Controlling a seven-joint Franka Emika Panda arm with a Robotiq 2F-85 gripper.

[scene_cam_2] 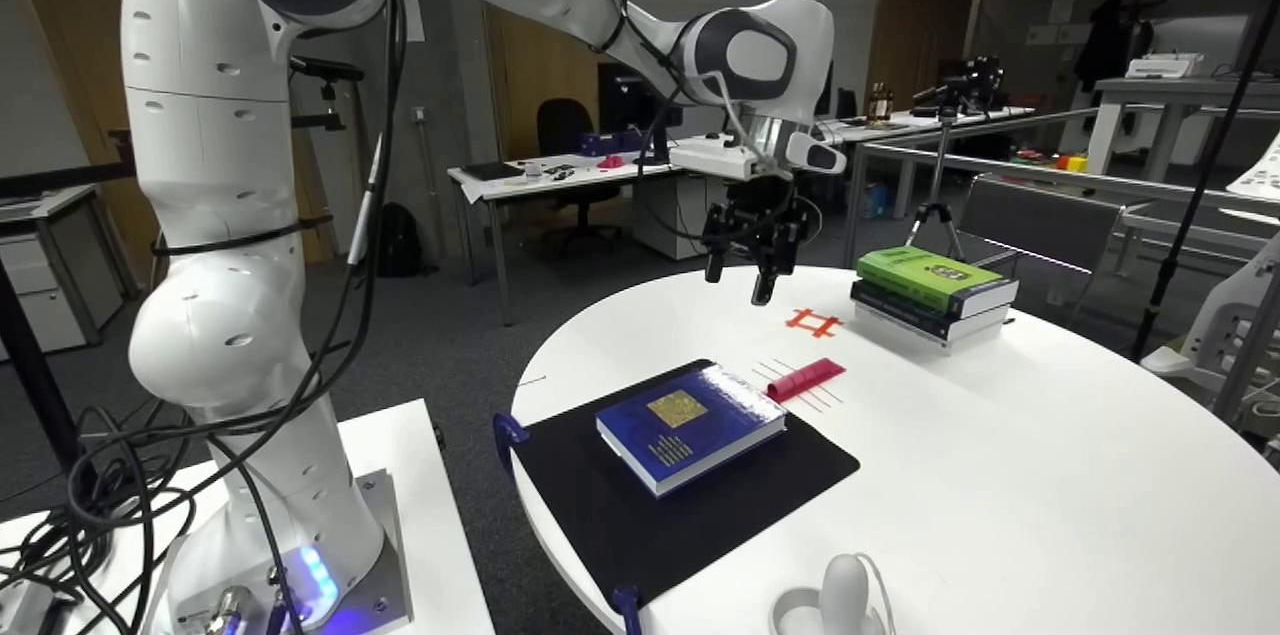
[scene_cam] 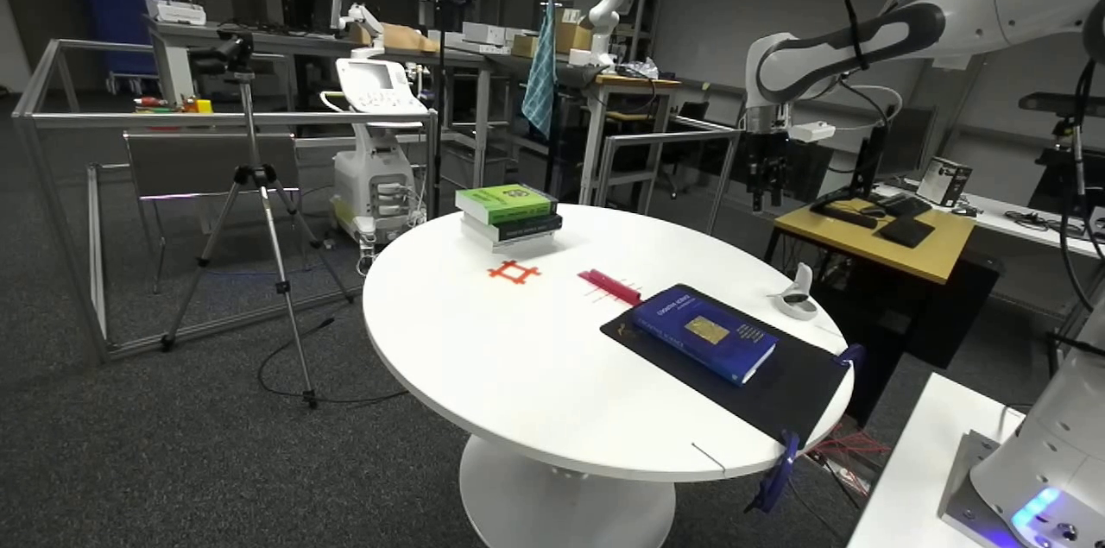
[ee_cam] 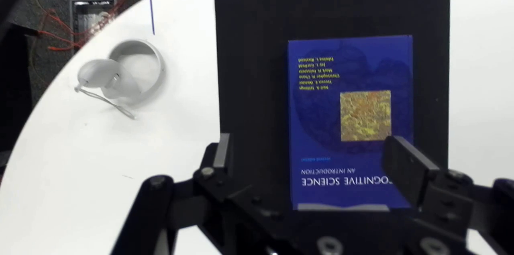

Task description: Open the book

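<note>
The book point(scene_cam: 691, 319) lies closed and flat, with a blue cover and a tan square at its centre; it also shows in an exterior view point(scene_cam_2: 720, 420). It rests on a black mat point(scene_cam: 790, 401) on the round white table point(scene_cam: 492, 349). In the wrist view the book point(ee_cam: 321, 126) appears with its title upside down. My gripper point(ee_cam: 309, 140) is open and empty, its fingers wide apart. In both exterior views the gripper point(scene_cam: 767, 198) point(scene_cam_2: 738, 287) hangs high above the table, apart from the book. In the wrist view the right finger covers part of the title.
Stacked books with a green one on top point(scene_cam: 509, 203) stand at the table's far side. A pink holder point(scene_cam_2: 808, 378) and an orange frame point(scene_cam_2: 815, 322) lie between. A white controller with a ring point(ee_cam: 136, 70) lies beside the mat. Blue clamps point(scene_cam: 777, 475) grip the mat's edge.
</note>
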